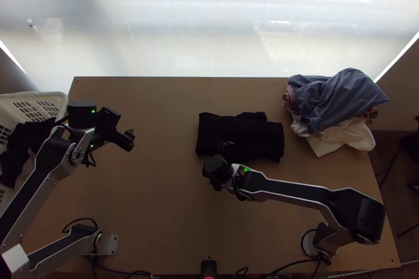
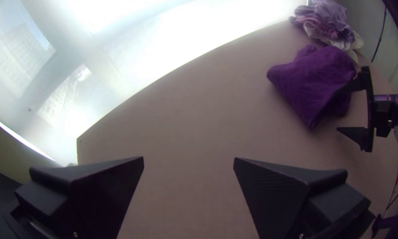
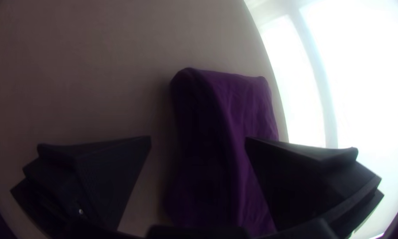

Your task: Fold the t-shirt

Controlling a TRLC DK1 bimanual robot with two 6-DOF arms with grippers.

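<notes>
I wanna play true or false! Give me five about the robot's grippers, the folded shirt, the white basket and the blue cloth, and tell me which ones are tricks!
1. The shirt is folded up and lying on the table. True.
2. The left gripper is squeezing the shirt. False: it is open, off to one side of the shirt.
3. The right gripper is open. True.
4. The blue cloth is hiding underneath the cream cloth. False: the blue cloth lies on top.
5. The white basket is at the left edge of the top view. True.
</notes>
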